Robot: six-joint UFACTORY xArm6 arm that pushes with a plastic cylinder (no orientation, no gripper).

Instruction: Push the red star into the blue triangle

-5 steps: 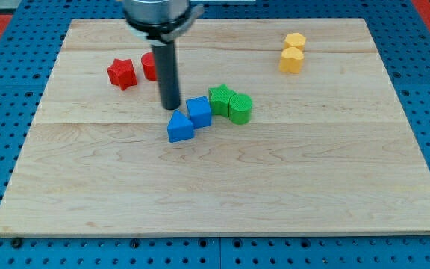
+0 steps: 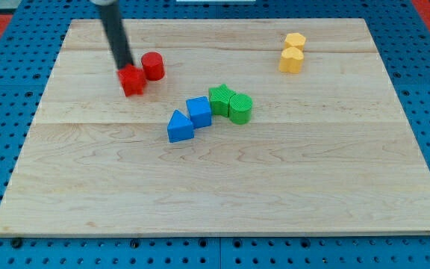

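Observation:
The red star (image 2: 133,81) lies in the upper left part of the wooden board (image 2: 222,187). My tip (image 2: 125,66) rests against the star's upper-left side, with the dark rod rising toward the view's top left. The blue triangle (image 2: 179,127) lies near the board's middle, below and to the right of the star and apart from it. A red cylinder (image 2: 153,66) stands just right of my tip and touches or nearly touches the star.
A blue cube (image 2: 198,111) touches the triangle's upper right. A green star (image 2: 220,99) and a green cylinder (image 2: 240,108) sit right of the cube. Two yellow blocks (image 2: 293,53) stand at the upper right.
My tip moved from beside the blue cube up and left to behind the red star. The red star shifted right and slightly down, closer to the red cylinder.

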